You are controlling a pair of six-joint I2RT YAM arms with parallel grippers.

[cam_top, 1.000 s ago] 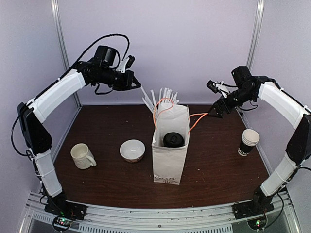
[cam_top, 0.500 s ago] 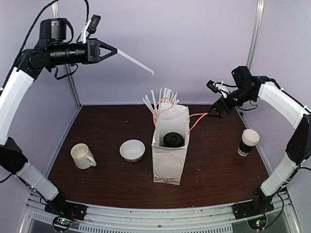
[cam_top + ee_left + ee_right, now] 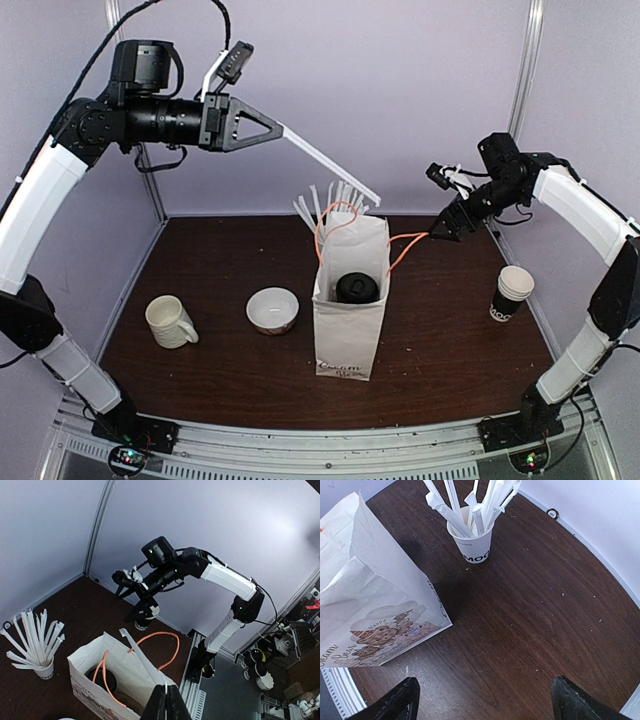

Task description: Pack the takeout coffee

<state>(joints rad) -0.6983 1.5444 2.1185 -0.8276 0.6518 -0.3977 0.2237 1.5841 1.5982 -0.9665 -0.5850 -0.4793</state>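
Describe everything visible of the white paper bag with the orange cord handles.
The white paper bag stands upright with its mouth open, mid-way across the dark wooden table. Dark lettering and a cartoon print mark its lower sides. Of its two orange cord handles, one arches above the mouth and one stretches sideways, clear of the open right gripper. The takeout coffee cup with its round black lid sits inside.

Body of takeout coffee [image 3: 357,288] out of sight within paper bag [image 3: 349,340].
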